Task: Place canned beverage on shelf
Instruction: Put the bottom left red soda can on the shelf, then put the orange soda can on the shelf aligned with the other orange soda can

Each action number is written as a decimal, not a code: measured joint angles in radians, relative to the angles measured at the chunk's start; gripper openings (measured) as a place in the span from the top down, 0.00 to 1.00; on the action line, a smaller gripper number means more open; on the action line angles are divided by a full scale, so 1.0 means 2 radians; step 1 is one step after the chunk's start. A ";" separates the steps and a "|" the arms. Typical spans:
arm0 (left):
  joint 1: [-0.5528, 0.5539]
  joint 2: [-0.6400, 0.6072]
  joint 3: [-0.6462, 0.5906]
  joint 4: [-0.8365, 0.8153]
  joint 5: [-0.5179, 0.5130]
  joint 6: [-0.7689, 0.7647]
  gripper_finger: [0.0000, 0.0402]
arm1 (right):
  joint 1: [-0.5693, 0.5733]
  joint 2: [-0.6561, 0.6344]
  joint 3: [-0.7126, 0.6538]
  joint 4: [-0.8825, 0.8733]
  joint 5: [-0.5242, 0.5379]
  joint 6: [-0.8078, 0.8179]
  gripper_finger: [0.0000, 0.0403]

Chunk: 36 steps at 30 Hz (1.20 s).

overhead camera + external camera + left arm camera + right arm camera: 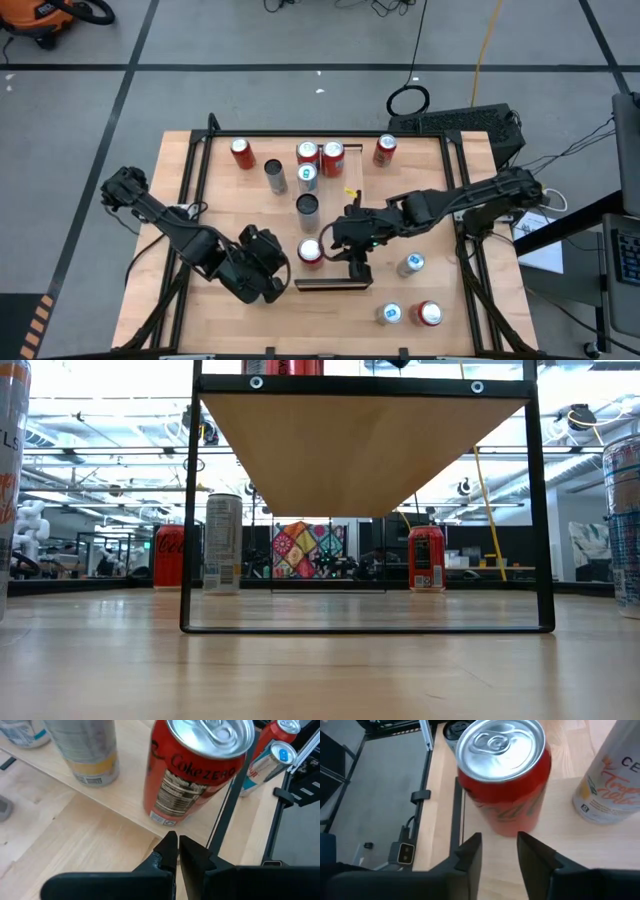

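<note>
The red aluminium Coke Zero can [502, 775] is seen upright on the long pale-wood shelf board [220, 827], near its front end. Just short of it, the right gripper [499, 847] is held released, nothing grasped. On the other side, the left gripper [175, 851] is kept clenched and empty. Farther back, a tall silver can [307, 211] is stood.

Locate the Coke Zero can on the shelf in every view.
High view: Coke Zero can, just below table centre.
Low view: only its red base, at the top edge, left of centre.
Left wrist view: upper centre.
Right wrist view: upper centre.
Landmark, high and wrist views: tall pale can beside it.
</note>
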 joint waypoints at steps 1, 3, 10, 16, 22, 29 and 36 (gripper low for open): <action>0.000 0.000 0.004 -0.002 0.000 0.000 0.95 | -0.001 0.002 0.000 0.002 0.000 0.000 0.77; 0.000 0.000 0.009 -0.004 -0.001 -0.001 0.95 | -0.003 0.007 0.000 0.006 0.000 -0.003 0.81; 0.000 0.000 0.013 -0.027 -0.004 -0.017 0.95 | -0.004 0.014 0.000 0.007 -0.006 -0.012 0.89; 0.002 0.000 0.013 -0.026 -0.005 -0.017 0.95 | -0.005 0.014 0.000 0.032 -0.013 -0.017 0.90; 0.002 0.000 0.013 -0.025 -0.008 -0.023 0.95 | -0.006 0.014 0.000 0.037 -0.013 -0.017 0.91; 0.002 0.000 0.013 -0.025 -0.008 -0.026 0.95 | -0.006 0.010 0.000 0.019 -0.017 -0.021 0.91; 0.002 -0.002 0.013 -0.024 -0.007 -0.040 0.95 | -0.010 -0.038 0.020 -0.083 -0.044 -0.010 0.91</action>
